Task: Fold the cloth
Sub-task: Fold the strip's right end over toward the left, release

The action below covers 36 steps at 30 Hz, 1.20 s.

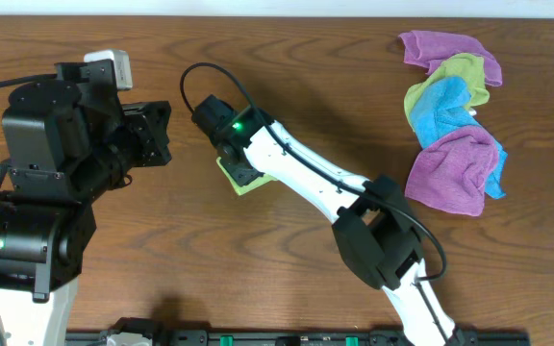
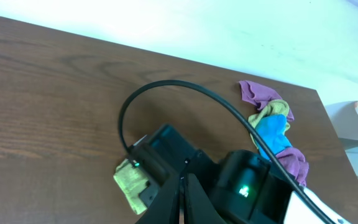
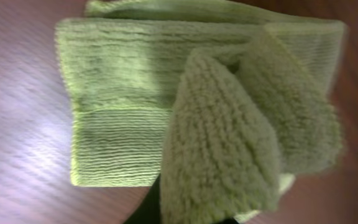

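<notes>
Though the right arm [image 1: 306, 178] hides most of it from overhead, the cloth [image 1: 248, 186] shows as a small lime-green packet on the bench [image 1: 190, 269], directly under the right jaws. The left jaws are held high, well clear of it, and the heap of spare cloths [image 1: 455, 125] lies well beyond the right jaws on the opposite side. From the left wrist, the left jaws look pressed together and empty, and the cloth [image 2: 129, 180] peeks out from under the right arm's black head [image 2: 166, 155] well beyond them. From the right wrist, the cloth [image 3: 123, 93] lies in flat stacked layers below the jaws, but one fuzzy flap [image 3: 229, 143] rears up and covers their tips, so I cannot tell whether they are clamped on it or parted. I'd guess a last fold is being laid. The flap should be carried fully across, lowered until its edge meets the layers beneath, and released only once flat, or it may spring back.
</notes>
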{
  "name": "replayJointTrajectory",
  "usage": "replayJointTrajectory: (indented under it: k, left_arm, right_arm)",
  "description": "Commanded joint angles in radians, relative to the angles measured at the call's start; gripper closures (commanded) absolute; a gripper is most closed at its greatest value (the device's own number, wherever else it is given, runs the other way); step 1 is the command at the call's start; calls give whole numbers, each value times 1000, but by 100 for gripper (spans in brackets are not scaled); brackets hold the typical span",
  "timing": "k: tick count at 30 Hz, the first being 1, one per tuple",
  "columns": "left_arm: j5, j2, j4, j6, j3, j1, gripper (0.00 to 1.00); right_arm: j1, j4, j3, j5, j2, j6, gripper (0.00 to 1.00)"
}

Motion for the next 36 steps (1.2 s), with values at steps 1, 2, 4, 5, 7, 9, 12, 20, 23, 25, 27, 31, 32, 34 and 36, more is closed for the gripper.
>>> replayJointTrajectory:
  k: [1,2,4,5,7,9,12,20,23,25,27,31,32,34,36]
  left_arm:
    - [16,-9,1,-4,6,2,94]
    - [16,-8,0,-4,6,2,94]
    - [16,-8,0,-4,6,2,94]
    - [16,-8,1,-4,6,2,94]
    - [16,-8,2,-4,6,2,94]
    - [16,-8,2,-4,6,2,94]
    - [11,-8,3,-3,6,2,94]
    - [-231,5,-5,-37,-4,12,94]
    - [-221,24,-9,-53,-32,40,94]
    - [-208,42,-10,-69,-75,55,94]
    - [-164,59,14,-76,-135,61,94]
    - [-68,107,112,-89,-266,61,72]
    - [-37,124,137,-95,-296,61,52]
    - [37,161,188,-99,-347,62,32]
    - [122,199,245,-100,-385,63,5]
  right_arm:
    - [29,13,10,-121,5,-5,60]
    - [34,18,10,-167,5,-5,55]
    - [42,31,10,-282,5,-5,50]
    - [45,37,10,-320,5,-6,49]
    - [45,53,10,-374,5,-31,50]
    - [43,58,10,-368,5,-55,51]
    - [26,61,12,-351,2,-66,57]
    - [-70,-16,87,-172,-53,-65,99]
    - [-124,-31,89,-151,-71,-65,99]
    - [-168,-42,88,-153,-71,-64,99]
    - [-212,-45,80,-155,-70,-62,99]
    - [-286,-37,80,-161,-70,-58,99]
    - [-301,-37,80,-169,-70,-58,99]
    - [-330,-36,77,-205,-68,-58,99]
    - [-356,-32,71,-228,-68,-58,99]
